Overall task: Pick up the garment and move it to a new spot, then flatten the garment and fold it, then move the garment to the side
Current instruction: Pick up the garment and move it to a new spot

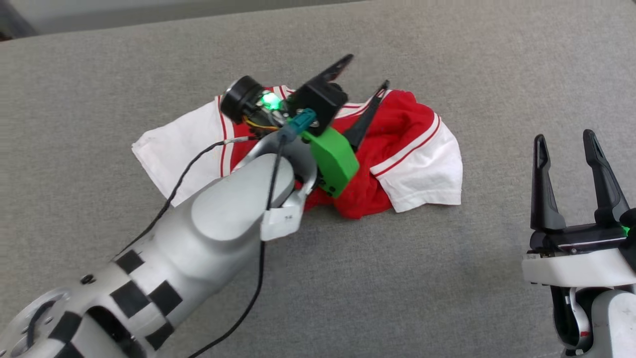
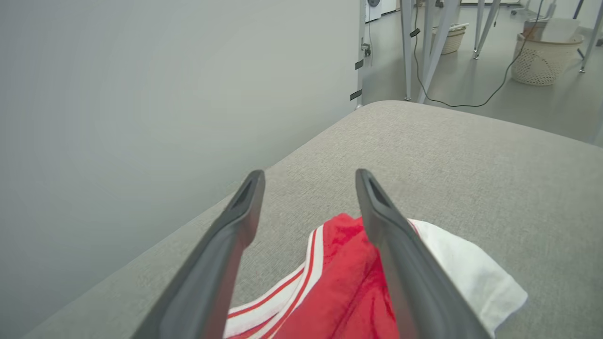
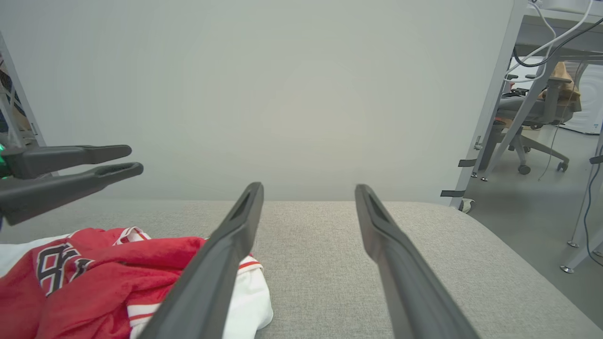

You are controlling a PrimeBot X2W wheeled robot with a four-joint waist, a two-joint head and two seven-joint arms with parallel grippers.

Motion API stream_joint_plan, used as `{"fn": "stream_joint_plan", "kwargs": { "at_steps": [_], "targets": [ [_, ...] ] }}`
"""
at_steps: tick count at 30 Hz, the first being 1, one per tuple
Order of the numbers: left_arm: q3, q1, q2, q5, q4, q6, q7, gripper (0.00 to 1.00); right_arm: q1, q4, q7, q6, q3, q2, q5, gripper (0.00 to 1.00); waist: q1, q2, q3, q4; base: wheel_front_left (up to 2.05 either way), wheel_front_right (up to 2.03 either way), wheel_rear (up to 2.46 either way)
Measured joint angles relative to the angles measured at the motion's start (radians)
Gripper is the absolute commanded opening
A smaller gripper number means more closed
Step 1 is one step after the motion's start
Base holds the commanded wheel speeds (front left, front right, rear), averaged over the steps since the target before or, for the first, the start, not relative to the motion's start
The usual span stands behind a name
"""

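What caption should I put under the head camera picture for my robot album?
Open left gripper hangs above the crumpled red-and-white shirt on grey fabric; right gripper stands open apart.

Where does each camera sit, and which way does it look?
Head view: on the head, looking down at the garment on the surface; left gripper and right gripper show.
Left wrist view: on the left wrist, looking along its open fingers, over the garment, towards a wall.
Right wrist view: on the right wrist, looking along its fingers across the surface to the wall.
Shared: all three show the garment.
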Motion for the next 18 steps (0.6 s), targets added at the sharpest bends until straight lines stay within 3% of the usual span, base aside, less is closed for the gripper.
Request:
{"fn": "stream_joint_plan", "kwargs": {
  "at_steps": [7, 14, 18],
  "targets": [
    [0.276, 0.238, 0.125, 0.118, -0.238, 0.166, -0.001, 1.00, 0.041, 0.008, 0.000, 0.000, -0.004, 0.001, -0.001, 1.00, 0.0000, 0.0000, -0.078, 0.052, 0.00, 0.00, 0.00],
    [0.512, 0.513, 0.172, 0.250, -0.390, 0.250, -0.001, 1.00, 0.086, 0.023, 0.000, 0.000, -0.010, 0.002, -0.001, 1.00, 0.0000, 0.0000, -0.146, 0.104, 0.00, 0.00, 0.00],
    [0.634, 0.657, 0.169, 0.294, -0.437, 0.259, -0.001, 1.00, 0.112, 0.041, 0.000, 0.000, -0.012, 0.002, 0.002, 1.00, 0.0000, 0.0000, -0.183, 0.126, 0.00, 0.00, 0.00]
  ]
}}
